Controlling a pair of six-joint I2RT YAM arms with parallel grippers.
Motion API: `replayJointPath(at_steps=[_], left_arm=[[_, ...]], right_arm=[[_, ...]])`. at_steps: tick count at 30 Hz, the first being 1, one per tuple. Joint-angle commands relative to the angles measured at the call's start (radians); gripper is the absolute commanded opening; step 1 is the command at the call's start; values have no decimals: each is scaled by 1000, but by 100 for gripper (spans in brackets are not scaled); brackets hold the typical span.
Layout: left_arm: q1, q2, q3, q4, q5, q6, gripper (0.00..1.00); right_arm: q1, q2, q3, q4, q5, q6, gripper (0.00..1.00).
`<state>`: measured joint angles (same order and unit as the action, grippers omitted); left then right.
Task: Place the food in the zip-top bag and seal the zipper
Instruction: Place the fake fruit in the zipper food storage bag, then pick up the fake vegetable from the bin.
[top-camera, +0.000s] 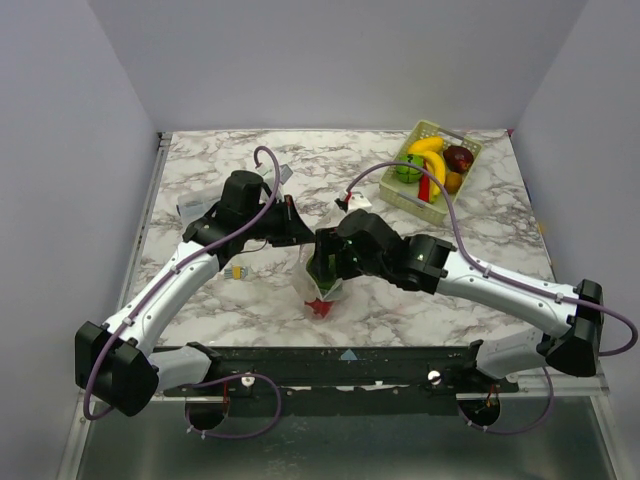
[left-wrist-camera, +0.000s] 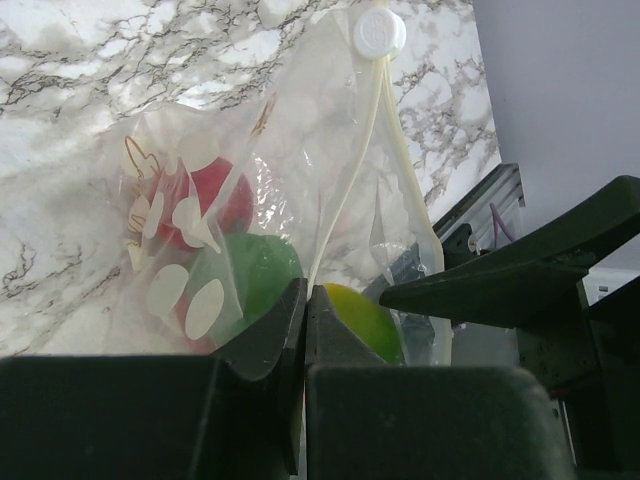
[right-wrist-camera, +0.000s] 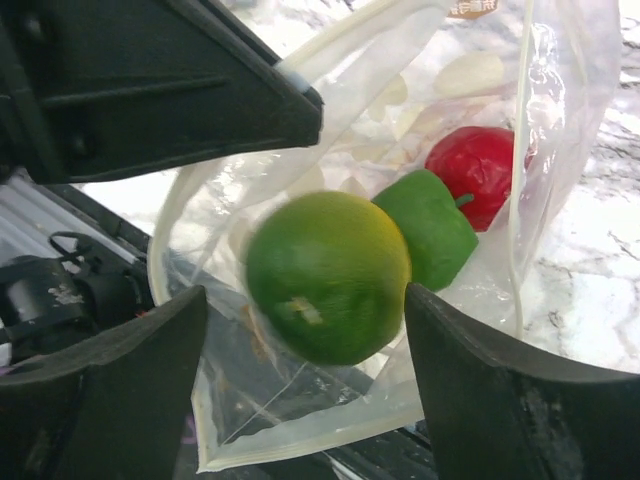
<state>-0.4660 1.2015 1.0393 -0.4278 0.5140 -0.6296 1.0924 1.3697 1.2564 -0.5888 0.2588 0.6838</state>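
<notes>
The zip-top bag (top-camera: 320, 285) hangs with its mouth up in the middle of the table. My left gripper (left-wrist-camera: 304, 295) is shut on the bag's rim by the zipper (left-wrist-camera: 350, 190), holding the mouth open. Inside lie a red piece of food (right-wrist-camera: 480, 165) and a green pepper (right-wrist-camera: 435, 230). My right gripper (right-wrist-camera: 305, 292) stands open right at the mouth. A round green-yellow fruit (right-wrist-camera: 325, 275) sits blurred between its fingers, with a gap on one side, over the bag's opening. The fruit (left-wrist-camera: 365, 320) also shows behind the left fingers.
A pale-green basket (top-camera: 415, 198) at the back right holds a banana (top-camera: 428, 147), a dark red fruit (top-camera: 459, 158) and other pieces. A small yellow bit (top-camera: 237, 271) lies left of the bag. A flat clear packet (top-camera: 190, 208) lies near the left edge.
</notes>
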Motion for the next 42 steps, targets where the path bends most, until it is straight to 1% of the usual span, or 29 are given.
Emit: replayJointPath(at_steps=[1,3,4,8,13,16,19,25,30,32,33,35,37,40,42], left_arm=[[5,-26,-10,20,22,4,0],[4,-27,-10,20,20,4,0],[4,-25,-10,18,20,4,0],[4,-24,-12,19,20,3,0],[5,-22,-12,18,18,2,0],[4,-20,-12,18,18,2,0],[4,-20,-12,17,19,2,0],[4,-20,-10,17,18,2,0],[5,-22,-10,14,18,2,0],[4,-23,-10,15,19,2,0],[5,-24,-10,15,19,2,0],[4,-24,-10,15,20,1,0],[4,-24,-11,17,21,1,0],[5,-25,-13,17,23,-1,0],[4,-20,-13,18,23,-2,0]], right_arm=[[8,-33,10,57,-46,0,84],[8,-38,6,59,-49,2,89],[8,-41,6,56,-48,2,90],[8,-54,9,35,-24,9,91],[8,-90,9,35,9,16,88],[8,-104,25,14,42,19,84],[8,-115,46,-5,76,13,83],[6,-118,167,-69,245,-19,82],[-8,-100,276,-109,434,-65,82],[-67,-83,316,-135,458,-73,81],[-121,-76,328,-142,447,-78,79],[-251,-64,340,-139,365,-88,76],[-374,-43,337,-131,318,-105,74],[-529,26,345,-131,291,-140,66],[-611,94,352,-131,290,-165,62]])
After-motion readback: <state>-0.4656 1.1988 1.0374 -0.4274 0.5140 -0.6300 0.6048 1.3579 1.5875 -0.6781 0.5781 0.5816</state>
